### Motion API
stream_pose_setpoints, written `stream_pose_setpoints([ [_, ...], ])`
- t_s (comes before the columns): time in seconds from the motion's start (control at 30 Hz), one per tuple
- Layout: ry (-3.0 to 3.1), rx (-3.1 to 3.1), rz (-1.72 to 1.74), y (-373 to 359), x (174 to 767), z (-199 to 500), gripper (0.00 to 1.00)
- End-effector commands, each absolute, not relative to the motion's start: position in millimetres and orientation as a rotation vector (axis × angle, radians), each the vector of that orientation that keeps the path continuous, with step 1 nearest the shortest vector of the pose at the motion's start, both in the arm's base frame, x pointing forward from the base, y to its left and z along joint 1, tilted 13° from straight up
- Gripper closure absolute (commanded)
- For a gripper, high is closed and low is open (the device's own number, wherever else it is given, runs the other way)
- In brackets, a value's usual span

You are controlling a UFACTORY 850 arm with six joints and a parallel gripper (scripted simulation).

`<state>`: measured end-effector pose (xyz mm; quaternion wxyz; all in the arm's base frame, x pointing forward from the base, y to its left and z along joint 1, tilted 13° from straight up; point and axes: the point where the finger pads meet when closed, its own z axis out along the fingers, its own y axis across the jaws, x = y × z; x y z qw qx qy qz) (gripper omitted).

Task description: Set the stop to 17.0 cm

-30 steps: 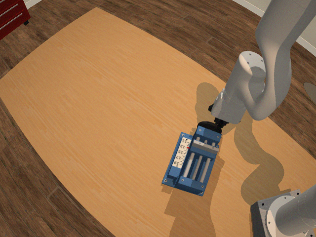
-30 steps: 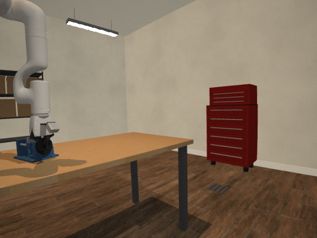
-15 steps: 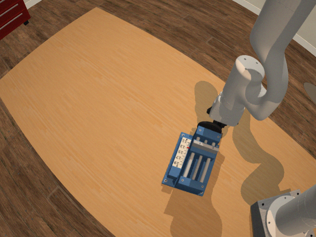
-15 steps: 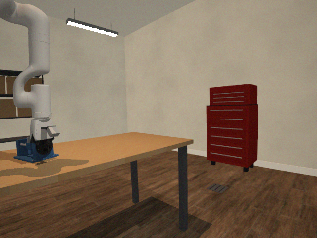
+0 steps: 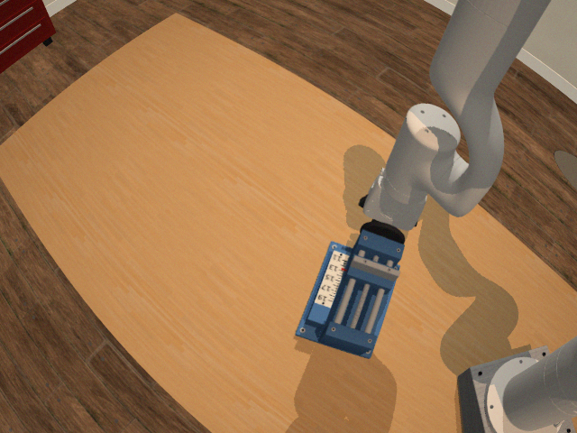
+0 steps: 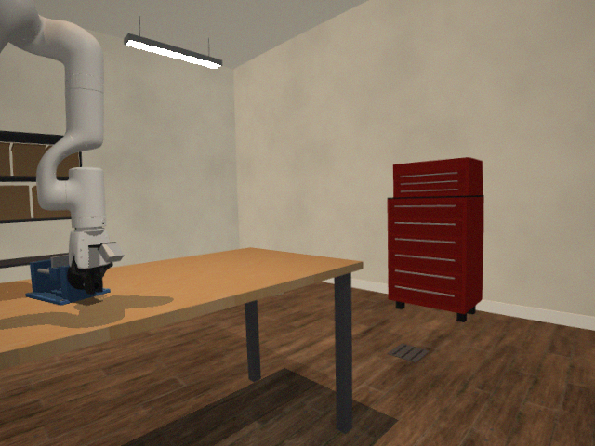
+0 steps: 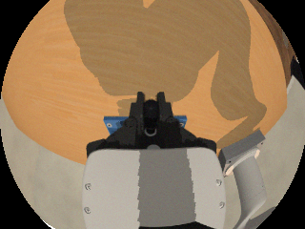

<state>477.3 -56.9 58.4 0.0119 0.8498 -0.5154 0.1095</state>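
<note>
The blue stop unit [image 5: 352, 342] [image 6: 47, 296] stands on the table. Its sliding stop [image 5: 375, 268], a grey-topped block on three rods, is near the handwheel end. The red pointer [image 5: 343, 269] is close to the 13 mark on the white scale [image 5: 330, 278]. The black handwheel [image 5: 381, 230] [image 6: 76, 278] is on the end face, partly covered by the gripper. My gripper [image 6: 92, 286] [image 7: 150, 100] points down at the wheel and is shut on its black crank knob [image 7: 151, 109]. The fingertips are hidden in the top view.
The arm's base plate [image 5: 475, 380] is at the table's lower right in the top view. The wooden table [image 5: 186, 186] [image 6: 231, 268] extends beyond the unit. A red tool cabinet [image 6: 425, 249] and shelves [image 6: 29, 178] stand away from the table.
</note>
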Motion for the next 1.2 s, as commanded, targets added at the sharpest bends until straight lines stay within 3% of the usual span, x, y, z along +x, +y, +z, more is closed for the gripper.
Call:
stream_pose_setpoints([
  [0.0, -1.608, 2.652, 0.346, -53.8, 483.3, 60.9, 0.94],
  [1.17, -1.608, 2.652, 0.346, -39.4, 492.9, 102.6, 0.94],
])
